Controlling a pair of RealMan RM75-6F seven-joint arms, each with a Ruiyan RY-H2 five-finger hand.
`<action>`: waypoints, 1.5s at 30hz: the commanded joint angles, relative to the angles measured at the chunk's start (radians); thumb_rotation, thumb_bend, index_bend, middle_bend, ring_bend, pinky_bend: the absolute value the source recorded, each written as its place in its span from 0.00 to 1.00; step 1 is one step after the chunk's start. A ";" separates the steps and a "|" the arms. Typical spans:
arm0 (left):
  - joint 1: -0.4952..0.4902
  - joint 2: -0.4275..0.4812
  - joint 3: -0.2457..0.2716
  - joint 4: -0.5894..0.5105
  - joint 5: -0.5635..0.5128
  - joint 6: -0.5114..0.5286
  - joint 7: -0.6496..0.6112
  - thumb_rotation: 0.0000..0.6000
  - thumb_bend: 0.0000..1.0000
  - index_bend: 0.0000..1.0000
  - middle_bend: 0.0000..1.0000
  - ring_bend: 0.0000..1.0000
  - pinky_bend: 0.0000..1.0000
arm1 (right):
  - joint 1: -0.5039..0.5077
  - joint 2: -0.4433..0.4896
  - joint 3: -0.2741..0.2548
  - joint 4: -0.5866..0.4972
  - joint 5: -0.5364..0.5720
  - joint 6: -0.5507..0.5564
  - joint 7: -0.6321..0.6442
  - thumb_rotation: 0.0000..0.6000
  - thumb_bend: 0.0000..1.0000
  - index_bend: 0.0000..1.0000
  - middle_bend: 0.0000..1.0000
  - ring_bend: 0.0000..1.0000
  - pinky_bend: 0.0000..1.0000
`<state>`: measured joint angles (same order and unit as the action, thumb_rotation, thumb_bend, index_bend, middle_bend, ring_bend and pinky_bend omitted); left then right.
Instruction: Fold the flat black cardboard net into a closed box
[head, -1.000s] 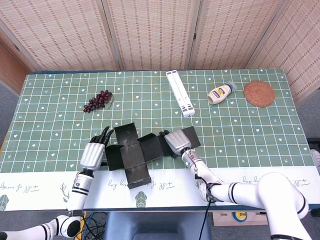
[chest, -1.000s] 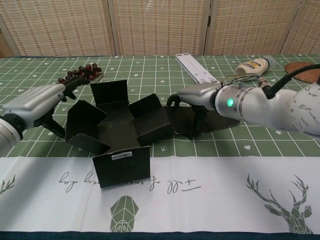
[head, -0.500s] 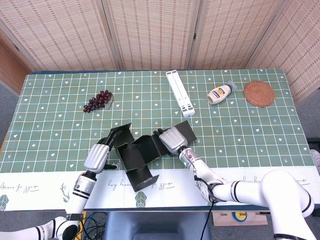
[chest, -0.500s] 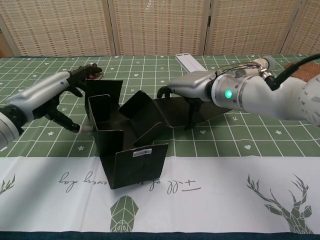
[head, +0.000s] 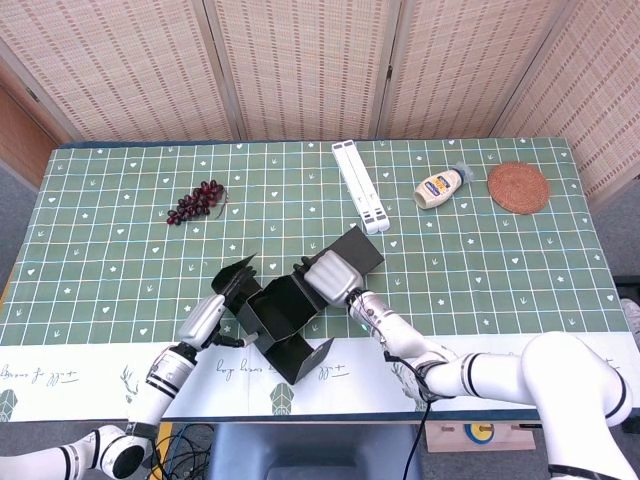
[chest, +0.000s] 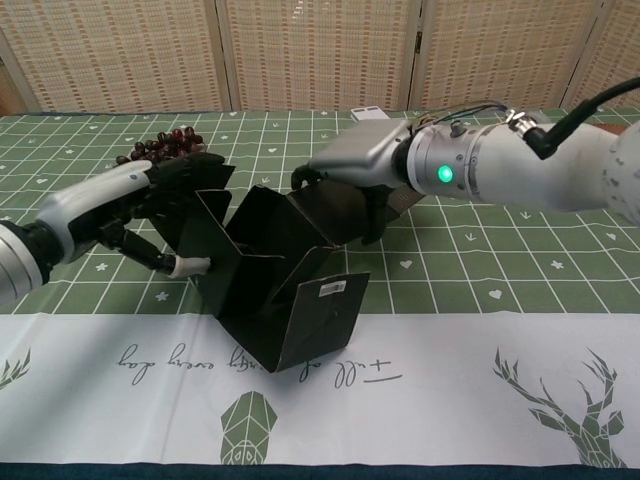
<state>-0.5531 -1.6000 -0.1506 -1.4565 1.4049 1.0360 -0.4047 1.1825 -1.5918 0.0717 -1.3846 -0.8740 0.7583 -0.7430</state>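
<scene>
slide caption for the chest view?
Both hands, left hand and right hand, press the side panels of the black cardboard net up into a half-formed, open box on the green checked table.

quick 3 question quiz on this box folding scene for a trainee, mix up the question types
1. True or false: the black cardboard net lies completely flat on the green gridded tablecloth.
2. Which hand presses on the net's raised panels from the side nearer the yellow squeeze bottle? A) left hand B) right hand
3. Fill in: the round woven coaster lies beside the ____.

Key
1. False: its panels are folded up into a partly formed box.
2. B
3. squeeze bottle
</scene>
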 joint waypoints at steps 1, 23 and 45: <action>-0.007 0.013 0.010 0.002 0.002 -0.028 -0.074 1.00 0.00 0.00 0.00 0.30 0.31 | 0.024 0.018 -0.012 -0.016 -0.018 -0.009 -0.039 1.00 0.25 0.22 0.33 0.79 0.97; -0.020 0.047 0.059 0.032 0.029 -0.080 -0.261 1.00 0.00 0.00 0.00 0.36 0.41 | 0.104 0.065 -0.065 -0.078 -0.040 -0.029 -0.162 1.00 0.25 0.26 0.36 0.80 0.97; -0.026 0.031 0.057 0.039 0.021 -0.085 -0.302 1.00 0.00 0.09 0.07 0.44 0.52 | 0.122 0.089 -0.085 -0.116 -0.108 -0.007 -0.185 1.00 0.26 0.27 0.37 0.81 0.97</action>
<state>-0.5753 -1.5726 -0.0945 -1.4148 1.4219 0.9575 -0.6957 1.3034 -1.5056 -0.0142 -1.4973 -0.9769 0.7489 -0.9274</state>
